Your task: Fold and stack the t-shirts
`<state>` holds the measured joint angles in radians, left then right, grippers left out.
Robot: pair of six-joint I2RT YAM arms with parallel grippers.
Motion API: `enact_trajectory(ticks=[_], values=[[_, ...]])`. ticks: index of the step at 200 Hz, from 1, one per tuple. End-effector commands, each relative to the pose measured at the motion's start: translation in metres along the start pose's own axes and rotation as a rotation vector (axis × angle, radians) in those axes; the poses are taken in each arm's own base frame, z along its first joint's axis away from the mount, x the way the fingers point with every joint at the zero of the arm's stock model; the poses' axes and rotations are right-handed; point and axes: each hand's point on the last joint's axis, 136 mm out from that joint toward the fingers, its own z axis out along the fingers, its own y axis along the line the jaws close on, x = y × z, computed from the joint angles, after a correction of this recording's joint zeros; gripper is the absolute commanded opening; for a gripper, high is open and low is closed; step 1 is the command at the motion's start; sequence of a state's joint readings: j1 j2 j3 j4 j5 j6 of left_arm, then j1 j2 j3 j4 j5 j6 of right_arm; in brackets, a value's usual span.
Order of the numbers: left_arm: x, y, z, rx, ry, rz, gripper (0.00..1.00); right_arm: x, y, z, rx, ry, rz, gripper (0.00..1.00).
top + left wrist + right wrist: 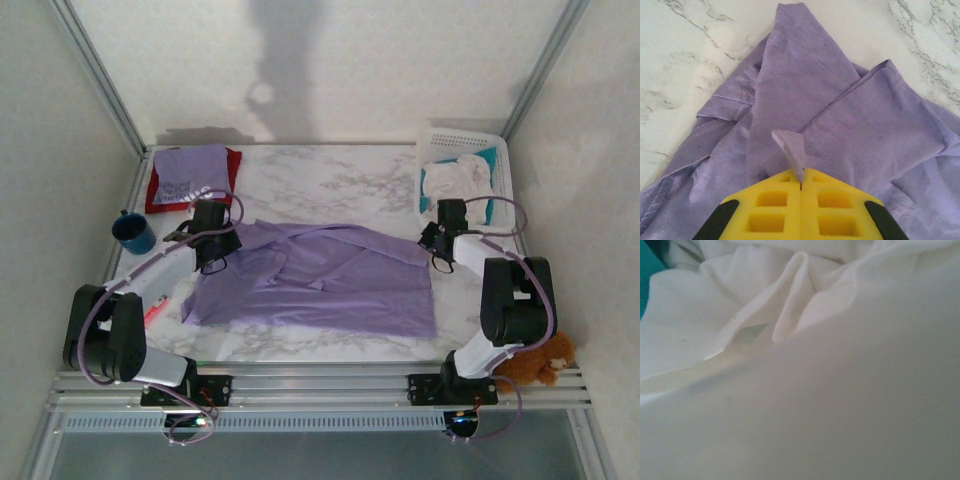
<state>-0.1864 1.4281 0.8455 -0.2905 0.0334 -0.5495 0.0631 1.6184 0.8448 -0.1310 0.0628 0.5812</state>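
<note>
My left fingers (774,199) are pressed tight together on a small peak of cloth pinched up from the lavender t-shirt (320,280). That shirt lies spread across the middle of the marble counter (330,180), rumpled, with folds crossing near its left side where I have hold of it. On the overhead view my right fingers (438,243) sit at the shirt's far right corner, just beside the white basket (470,140). I cannot tell whether they are wide, narrow or gripping anything. The right wrist view looks into creased white cloth (790,315) with a sliver of teal (647,270) at the upper left. At the back left corner, a folded lavender shirt with white lettering (188,172) rests on a red shirt (233,165). A blue mug (133,232) stands near that stack, apart from it.
</note>
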Motion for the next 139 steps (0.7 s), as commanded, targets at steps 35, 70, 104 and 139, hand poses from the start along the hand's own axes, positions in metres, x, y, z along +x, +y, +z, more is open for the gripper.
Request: enact_trajectory(ticks=[35,70,104,139], values=[[-0.008,-0.001,-0.008,-0.001,-0.017,0.004,0.0,0.034,-0.025,0.009,0.088,0.118,0.038,0.17],[-0.009,-0.002,-0.01,0.001,-0.021,0.003,0.0,0.039,-0.028,0.008,0.104,0.117,0.037,0.17],[-0.009,-0.002,-0.01,0.001,-0.019,0.003,0.0,0.038,-0.018,0.005,0.045,0.068,0.034,0.17],[-0.009,-0.001,-0.01,0.0,-0.019,0.005,0.0,0.026,-0.008,-0.008,-0.014,0.006,0.061,0.2]])
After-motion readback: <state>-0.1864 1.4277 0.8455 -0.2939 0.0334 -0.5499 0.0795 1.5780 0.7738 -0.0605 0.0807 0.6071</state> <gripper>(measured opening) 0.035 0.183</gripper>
